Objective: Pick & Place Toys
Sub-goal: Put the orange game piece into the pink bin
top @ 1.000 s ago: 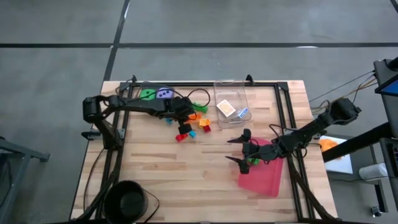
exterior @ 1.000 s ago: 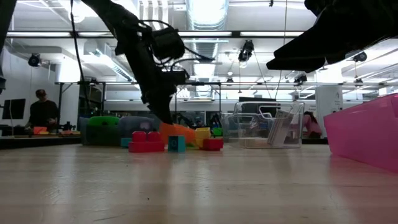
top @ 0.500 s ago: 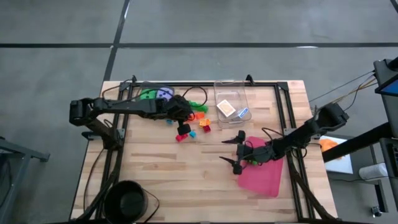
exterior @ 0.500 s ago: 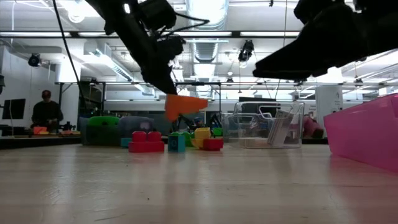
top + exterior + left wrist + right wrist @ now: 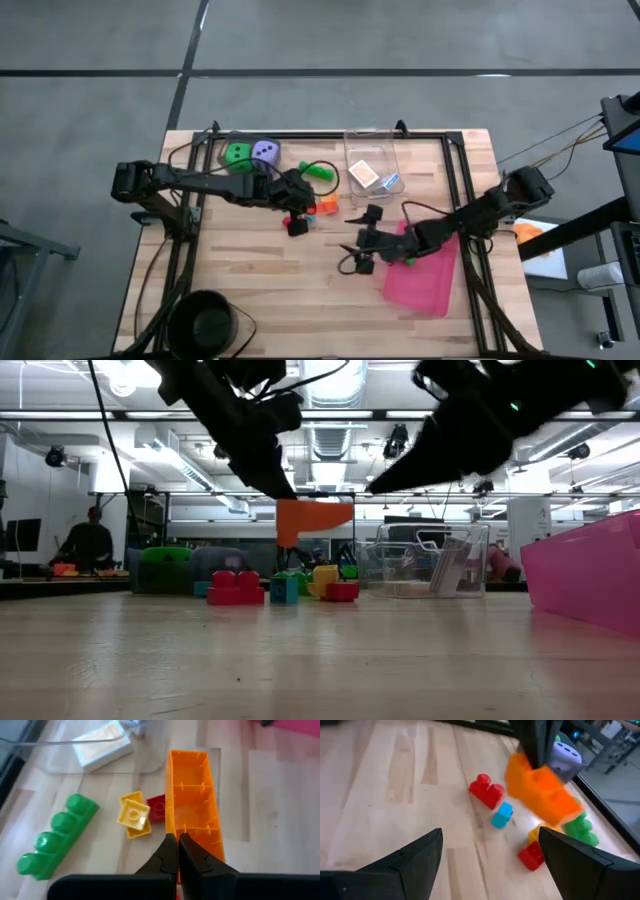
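Note:
My left gripper [image 5: 303, 208] is shut on a long orange brick [image 5: 192, 805], which is above the table in the low view [image 5: 312, 520]. Below and around it lie a green brick [image 5: 55, 840], a yellow brick [image 5: 134, 815], a small red brick [image 5: 156, 809], a red brick [image 5: 487, 790] and a blue brick [image 5: 502, 815]. The green die [image 5: 237, 155] and the purple die [image 5: 265, 152] rest at the far left. My right gripper [image 5: 355, 240] is open and empty at the table's middle, its fingers pointing toward the bricks. My left gripper pinches one long side wall of the orange brick [image 5: 171, 827] near one end, one finger inside the hollow underside and one outside. The fingers slant down from above. The brick is lifted clear of the table, its hollow side toward the wrist camera.
A clear plastic box [image 5: 373, 150] at the far middle holds an orange-white packet [image 5: 363, 174] and a blue-white packet [image 5: 390, 181]. A pink tray [image 5: 425, 280] lies at the near right, partly under my right arm. A black round tub [image 5: 205, 322] stands off the near left corner.
My left gripper has lifted the orange brick off the table from among the other bricks and carried it up and a little toward the near edge. My right gripper has moved from over the pink tray toward the table's left, nearer the bricks, staying open.

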### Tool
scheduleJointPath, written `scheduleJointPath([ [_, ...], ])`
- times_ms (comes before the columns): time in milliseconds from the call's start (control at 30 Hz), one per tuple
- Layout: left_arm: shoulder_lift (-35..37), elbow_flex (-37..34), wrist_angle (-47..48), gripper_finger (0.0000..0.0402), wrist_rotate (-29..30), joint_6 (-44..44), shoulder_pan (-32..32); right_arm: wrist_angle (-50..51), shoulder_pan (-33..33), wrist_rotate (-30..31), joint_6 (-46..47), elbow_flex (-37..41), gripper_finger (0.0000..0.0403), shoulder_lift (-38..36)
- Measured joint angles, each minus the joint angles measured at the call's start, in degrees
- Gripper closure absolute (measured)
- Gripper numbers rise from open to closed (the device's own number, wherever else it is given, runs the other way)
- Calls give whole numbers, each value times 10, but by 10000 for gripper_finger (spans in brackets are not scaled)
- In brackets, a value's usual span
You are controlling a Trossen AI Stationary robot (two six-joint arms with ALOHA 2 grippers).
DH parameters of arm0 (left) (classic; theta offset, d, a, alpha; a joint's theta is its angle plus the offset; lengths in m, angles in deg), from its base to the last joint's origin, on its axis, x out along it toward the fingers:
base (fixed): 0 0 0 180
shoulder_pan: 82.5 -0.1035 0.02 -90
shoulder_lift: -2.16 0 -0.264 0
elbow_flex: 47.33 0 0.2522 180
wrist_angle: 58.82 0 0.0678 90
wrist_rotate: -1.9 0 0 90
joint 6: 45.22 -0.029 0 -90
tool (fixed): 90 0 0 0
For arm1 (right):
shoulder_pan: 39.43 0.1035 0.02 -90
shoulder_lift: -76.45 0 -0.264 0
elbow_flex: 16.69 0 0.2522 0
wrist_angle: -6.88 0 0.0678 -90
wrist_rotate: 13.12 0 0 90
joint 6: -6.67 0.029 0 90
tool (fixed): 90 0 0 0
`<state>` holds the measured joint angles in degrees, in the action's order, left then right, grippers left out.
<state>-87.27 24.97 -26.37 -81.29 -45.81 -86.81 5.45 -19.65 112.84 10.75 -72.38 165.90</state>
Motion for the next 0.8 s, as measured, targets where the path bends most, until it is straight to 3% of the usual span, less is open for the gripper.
scheduleJointPath([
  [200, -10, -15, -11, 401, 0, 3, 13, 156, -21, 0, -15, -96, 80, 2],
  [300, -18, -27, -27, 401, -3, 5, 17, 205, -36, -34, -15, -123, 80, 3],
  [400, -20, -40, -49, 401, -5, 5, 21, 214, -54, -85, -16, -134, 80, 10],
  [800, -19, -50, -86, 401, -27, 6, 30, 215, -110, -141, -27, -134, 80, 42],
])
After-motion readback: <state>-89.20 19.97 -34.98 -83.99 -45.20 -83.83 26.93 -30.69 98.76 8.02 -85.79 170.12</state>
